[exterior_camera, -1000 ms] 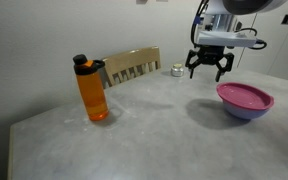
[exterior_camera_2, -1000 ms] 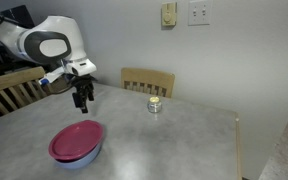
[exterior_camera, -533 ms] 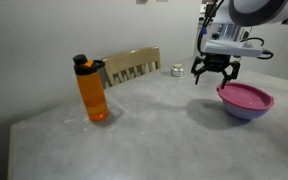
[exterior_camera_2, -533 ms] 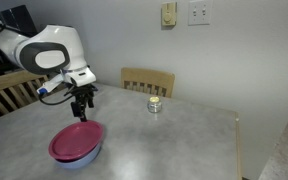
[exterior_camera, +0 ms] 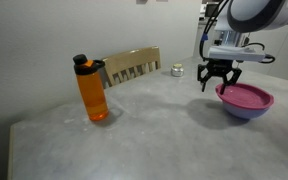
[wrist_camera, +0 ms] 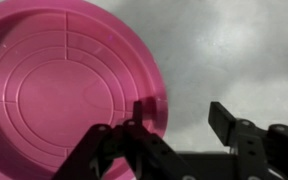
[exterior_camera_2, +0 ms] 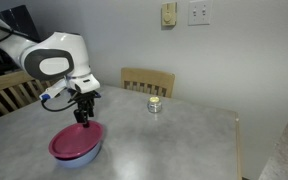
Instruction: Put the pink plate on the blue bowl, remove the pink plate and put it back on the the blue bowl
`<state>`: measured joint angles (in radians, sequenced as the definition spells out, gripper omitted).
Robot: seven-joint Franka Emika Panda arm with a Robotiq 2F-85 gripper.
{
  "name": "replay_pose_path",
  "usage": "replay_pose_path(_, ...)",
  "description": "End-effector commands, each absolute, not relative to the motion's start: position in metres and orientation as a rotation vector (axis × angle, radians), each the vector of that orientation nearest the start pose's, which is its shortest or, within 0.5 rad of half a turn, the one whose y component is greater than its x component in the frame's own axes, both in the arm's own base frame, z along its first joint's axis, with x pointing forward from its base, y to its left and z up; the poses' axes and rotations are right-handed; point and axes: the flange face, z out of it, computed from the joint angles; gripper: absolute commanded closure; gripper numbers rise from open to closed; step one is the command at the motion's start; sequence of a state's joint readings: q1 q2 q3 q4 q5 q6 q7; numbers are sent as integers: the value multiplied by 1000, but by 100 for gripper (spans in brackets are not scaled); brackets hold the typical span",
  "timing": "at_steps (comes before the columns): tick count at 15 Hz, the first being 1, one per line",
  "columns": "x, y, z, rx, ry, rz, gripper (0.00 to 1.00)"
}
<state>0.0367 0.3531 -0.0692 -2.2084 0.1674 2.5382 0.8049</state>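
The pink plate sits on the blue bowl, on the right. The claw hangs spread at its left rim, one finger inside, one outside

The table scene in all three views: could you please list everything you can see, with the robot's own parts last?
table: one, grey, under everything
pink plate: one, magenta, resting on the bowl
blue bowl: one, periwinkle, on the table under the plate
orange bottle: one, orange with a black lid, upright on the table, away from the bowl
small jar: one, pale, on the table near the far chair
wooden chairs: two, light brown, one behind the table, one at its side
wall plates: two, pale, on the wall above the chair
robot arm: one, white, above the bowl
gripper: one, black, open, straddling the plate's rim
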Motion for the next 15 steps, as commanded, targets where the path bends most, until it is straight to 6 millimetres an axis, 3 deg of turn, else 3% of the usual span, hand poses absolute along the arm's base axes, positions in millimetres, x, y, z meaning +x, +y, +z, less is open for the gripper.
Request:
replay_pose_path(1,554,-26,211,-2729,1418,122,59)
replay_pose_path(6,554,-26,212,-2735,1419,140,95)
replay_pose_path(7,554,-27,212,-2735,1419,143,98)
replay_pose_path(15,551,-9,240,-2831,1426,299,97)
